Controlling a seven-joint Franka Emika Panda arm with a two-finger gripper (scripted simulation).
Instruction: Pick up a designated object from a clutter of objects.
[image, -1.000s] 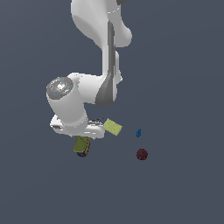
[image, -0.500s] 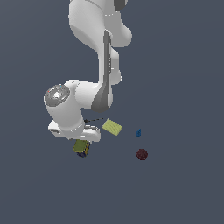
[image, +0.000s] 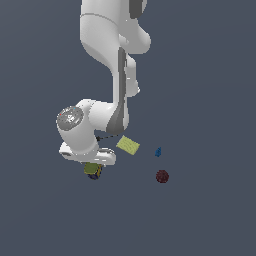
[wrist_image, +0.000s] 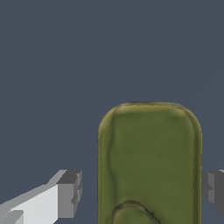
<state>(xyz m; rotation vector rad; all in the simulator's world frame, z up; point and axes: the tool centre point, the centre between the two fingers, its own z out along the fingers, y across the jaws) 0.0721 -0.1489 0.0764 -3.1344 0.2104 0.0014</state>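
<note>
The designated object (wrist_image: 148, 162) is an oblong rounded block with an olive-green face. In the wrist view it lies between my fingers. My gripper (wrist_image: 142, 190) is open around it: one fingertip (wrist_image: 70, 192) stands a small gap off its side, and the other fingertip (wrist_image: 214, 188) is close against the opposite side. In the exterior view the white hand covers most of the block (image: 93, 171), whose green and dark edge peeks out beneath. My gripper (image: 92, 164) itself is largely hidden there by the hand.
The rest of the clutter lies toward the exterior view's right of the hand: a flat yellow-green rectangle (image: 128, 145), a tiny blue piece (image: 158, 152) and a dark red ball (image: 162, 176). A thin dark shaft (image: 106, 136) shows beside the wrist.
The hand has sunk lower over the olive block across the earlier frames. The block and the other items have stayed where they were.
</note>
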